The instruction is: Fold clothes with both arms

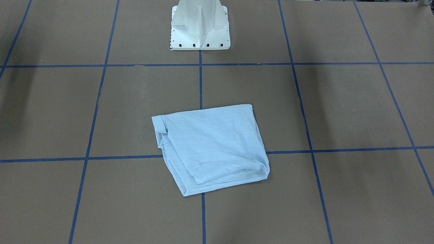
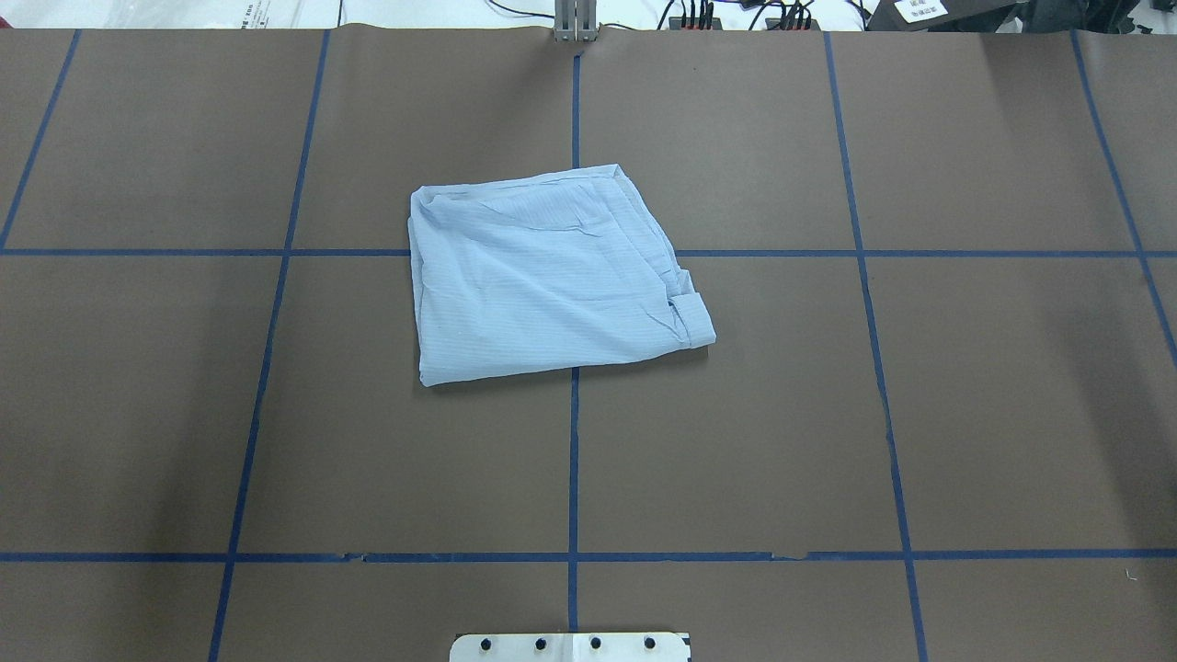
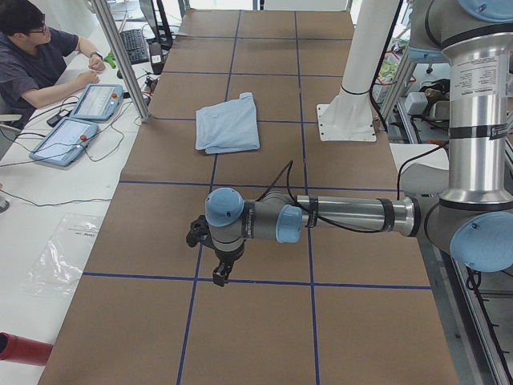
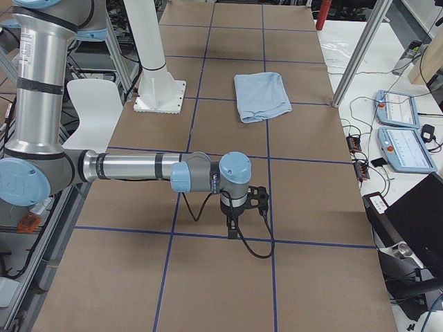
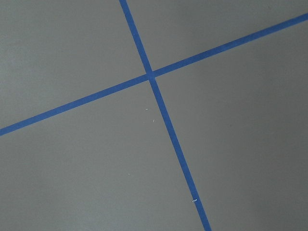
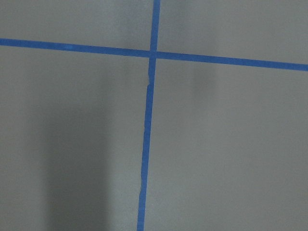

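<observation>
While inspecting, note folded light-blue striped shirt (image 2: 552, 276) before white pedestal base (image 1: 200, 34). Cannot tell open-or-closed state of black left gripper (image 3: 217, 278) and right gripper (image 4: 232, 232), both far from base.

The folded shirt (image 2: 542, 276) lies on the brown table (image 2: 965, 414).
</observation>
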